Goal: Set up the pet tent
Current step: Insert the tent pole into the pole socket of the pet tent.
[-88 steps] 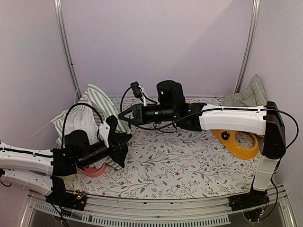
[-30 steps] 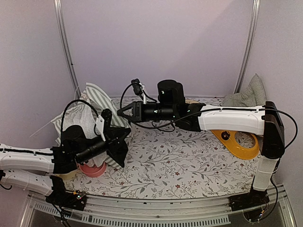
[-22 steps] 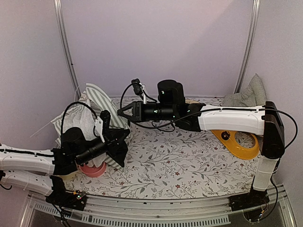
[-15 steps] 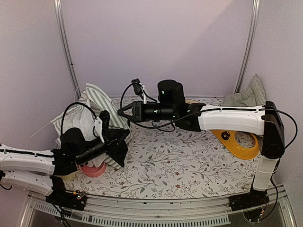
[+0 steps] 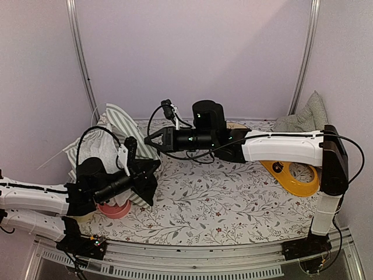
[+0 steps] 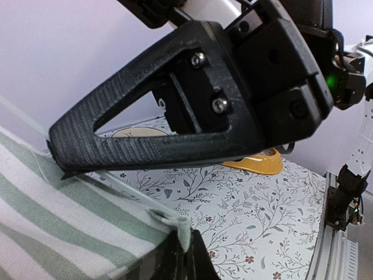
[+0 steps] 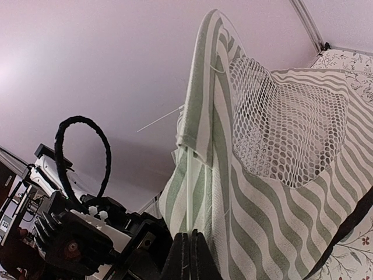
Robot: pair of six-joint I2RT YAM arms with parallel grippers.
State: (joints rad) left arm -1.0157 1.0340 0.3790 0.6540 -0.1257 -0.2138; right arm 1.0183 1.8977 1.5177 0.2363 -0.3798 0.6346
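Left hand [image 6: 185, 256] clamped shut on the striped hem of the pet tent [image 6: 64, 221]. Right hand [image 7: 187, 252] sits just above it, jaws fully closed too. It looks to be pinching the same fabric edge below the mesh window [image 7: 280, 128], but the view is too tight to be sure. Tent bulk is slumped on the counter [image 5: 221, 198], left of and beyond both hands
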